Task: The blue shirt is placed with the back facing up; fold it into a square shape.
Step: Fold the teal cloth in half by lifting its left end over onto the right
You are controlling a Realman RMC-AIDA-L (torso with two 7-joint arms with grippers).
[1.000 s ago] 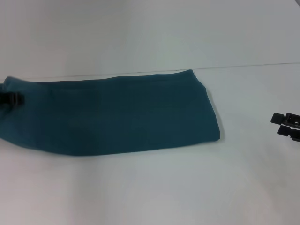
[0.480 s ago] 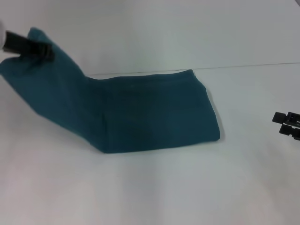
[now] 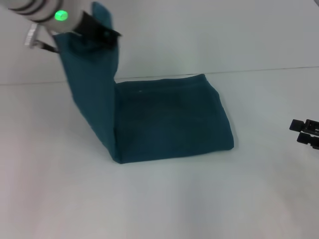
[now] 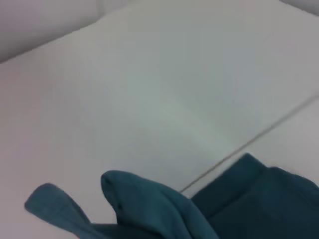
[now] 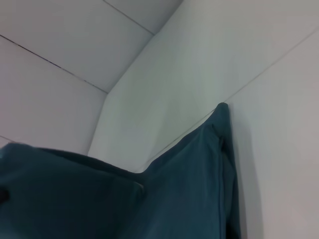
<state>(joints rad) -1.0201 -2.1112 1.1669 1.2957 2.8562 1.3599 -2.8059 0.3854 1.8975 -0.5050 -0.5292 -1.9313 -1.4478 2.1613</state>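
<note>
Left gripper (image 3: 102,34) half-buried in lifted blue shirt (image 3: 169,119) end, fingertips hidden.

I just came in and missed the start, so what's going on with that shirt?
The robot is folding the blue shirt on a white table. The left gripper is shut on the shirt's left end and holds it raised above the table, so that part hangs nearly upright while the rest lies flat as a folded band. The lifted end is not yet laid over the flat part. The right gripper sits idle at the table's right edge, apart from the shirt.
</note>
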